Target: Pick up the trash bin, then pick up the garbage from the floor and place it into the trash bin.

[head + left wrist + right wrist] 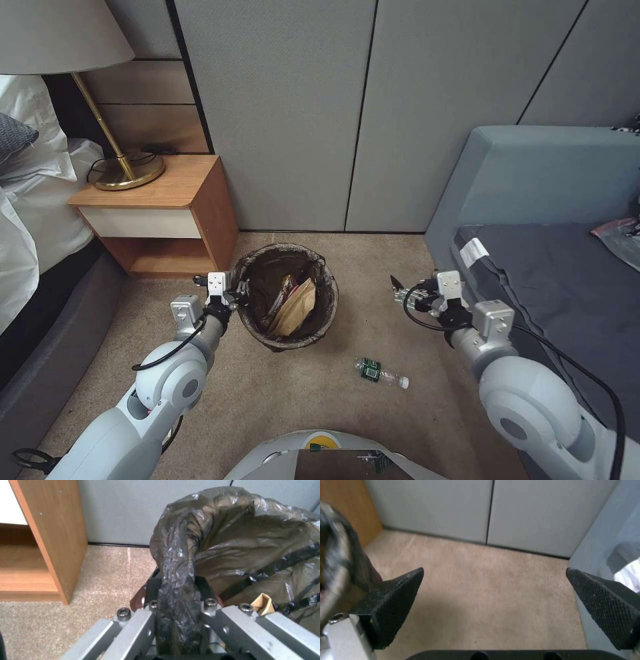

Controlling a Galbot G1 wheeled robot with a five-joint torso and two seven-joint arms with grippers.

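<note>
Trash bin (288, 298) held up off the carpet (373, 413), its rim clamped by the left end effector (235, 293); in the left wrist view the fingers (156, 620) press on either side of the dark bag (176, 580) folded over that rim. Inside the bin, just beyond this end effector, lie a brown paper bag (297, 310) and a red-and-white wrapper (287, 287). A clear bottle with a green label (379, 372) lies on its side on the carpet, nearer the robot than the right end effector and between it and the bin. Right end effector (400, 291) held above the carpet to the right of the bin and apart from it, jaws spread wide and holding nothing; in the right wrist view its two textured pads (391, 605) frame bare carpet. Just to the right of this end effector is a grey sofa bed (547, 267). Beyond the left end effector and to its left stands a wooden nightstand (163, 213) carrying a brass lamp (123, 167), with a bed (33, 213) farther left. Grey wall panels (300, 113) close the far side, behind the bin
</note>
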